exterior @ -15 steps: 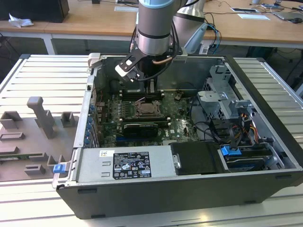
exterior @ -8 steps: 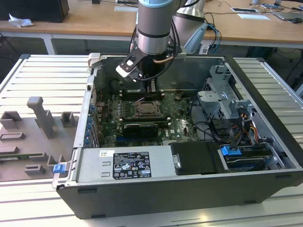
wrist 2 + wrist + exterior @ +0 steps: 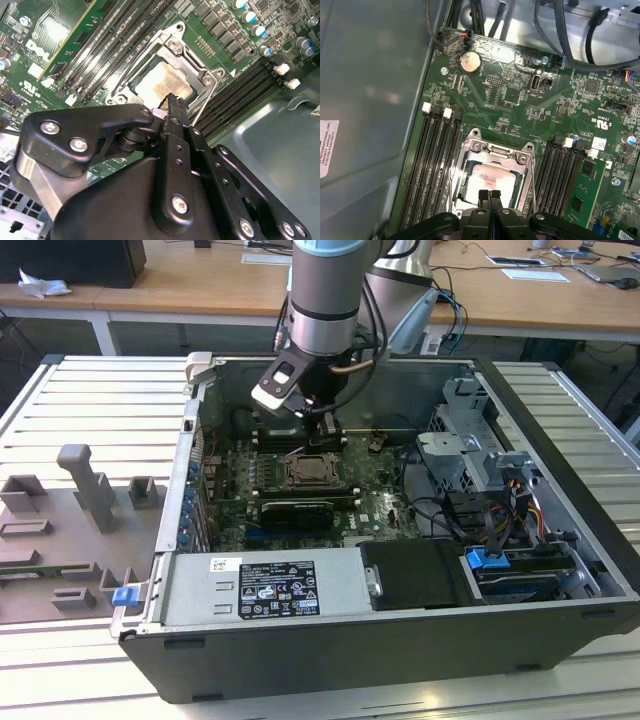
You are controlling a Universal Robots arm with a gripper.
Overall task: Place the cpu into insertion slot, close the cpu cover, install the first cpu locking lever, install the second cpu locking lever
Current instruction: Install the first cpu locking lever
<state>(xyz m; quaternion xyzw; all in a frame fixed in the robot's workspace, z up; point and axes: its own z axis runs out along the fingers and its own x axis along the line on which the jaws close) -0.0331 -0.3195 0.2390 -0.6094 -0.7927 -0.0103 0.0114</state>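
Table [image 3: 90, 390]: pale, slatted, carries everything; bare surface at the exterior view's left & far right.
Fixture tray [image 3: 50, 540]: grey w/ upright blocks, at the exterior view's left, well apart from the board.
Blue clip [image 3: 125, 595]: at tray's near-right corner, just beside case.
Case [image 3: 400, 650]: dark walls, top open; its left wall edge stands btwn tray & board.
Power supply [image 3: 270, 588]: silvery labelled box along near wall, left half.
Memory slots [image 3: 432, 160]: long black rows flanking socket on both sides, low, close to cover edges.
Insertion slot [image 3: 310, 472]: mid-board, just far side of black expansion card [image 3: 295, 512].
Cpu [image 3: 492, 175] [image 3: 160, 82]: lies flat in insertion slot; pale top w/ smeared patch.
Cpu cover [image 3: 495, 152] [image 3: 187, 60]: silvery frame, looks to lie down around cpu, edges square w/ socket.
Locking lever [image 3: 533, 172] [image 3: 207, 100]: thin wire rod along one cover edge, btwn cover & a memory bank; latched or not, can't tell.
Gripper [image 3: 325, 438] [image 3: 489, 195] [image 3: 172, 97]: fingers pressed together, nothing held. Tips right over one cpu edge; contact can't be told. Hangs straight down from arm [image 3: 325, 300].
Room: open above slot up to arm; tight sideways at board level.
Cables [image 3: 440, 505]: black loops right of slot.
Drive cage [image 3: 465, 440]: grey metal, at the exterior view's right, well apart from gripper.
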